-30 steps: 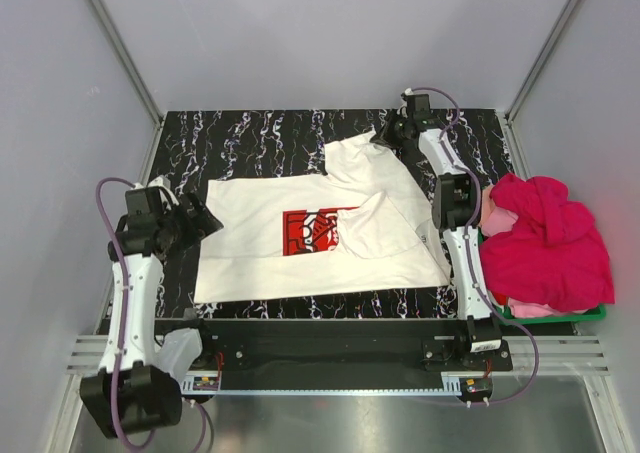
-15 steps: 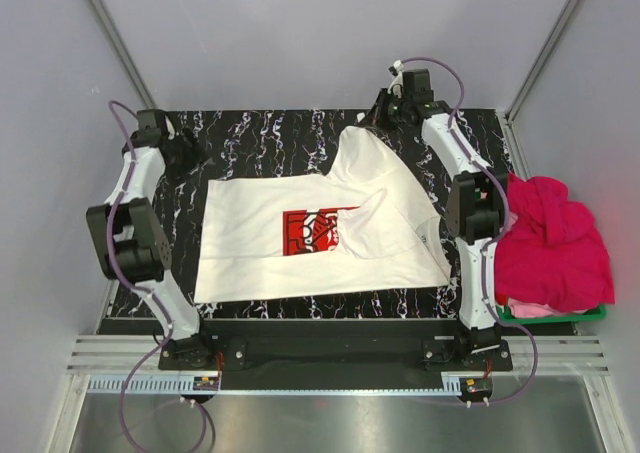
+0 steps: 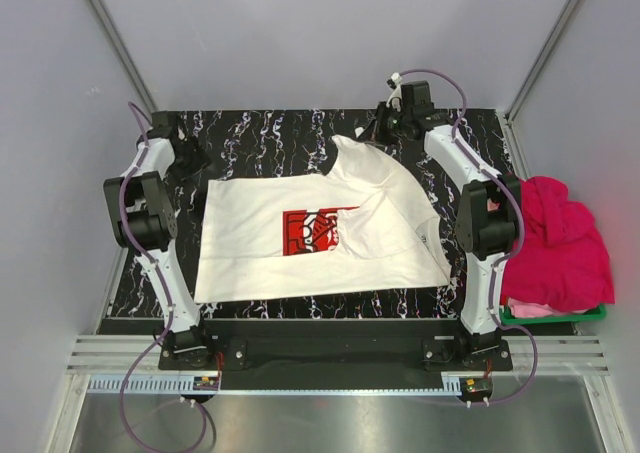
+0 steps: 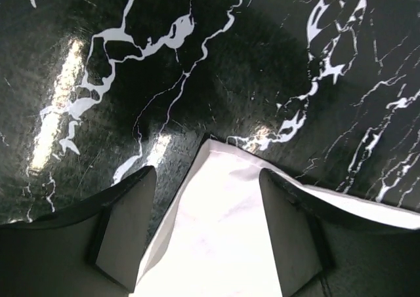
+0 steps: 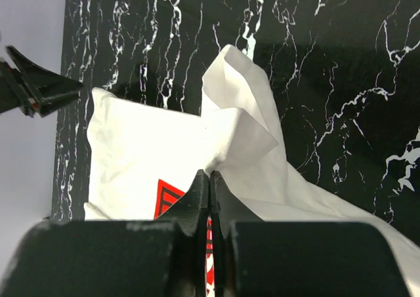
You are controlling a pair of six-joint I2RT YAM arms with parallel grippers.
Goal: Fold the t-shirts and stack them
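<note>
You have one white t-shirt [image 3: 290,243] and one pink heap [image 3: 555,248], its shirts uncountable. Right gripper [image 5: 209,179] pinches the white shirt's raised fold; left gripper [image 4: 205,179] gapes astride a corner, holding nothing.

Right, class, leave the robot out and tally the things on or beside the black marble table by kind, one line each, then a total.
White t-shirt with red print: 1
Magenta-pink clothing heap: 1 (pieces in it cannot be counted)
Green basket: 1
Total: 3

We see a black, white-veined marble table [image 3: 260,138] hemmed on three sides by plain grey walls [image 3: 330,33], a brushed metal shelf [image 3: 350,420] at its near edge
</note>
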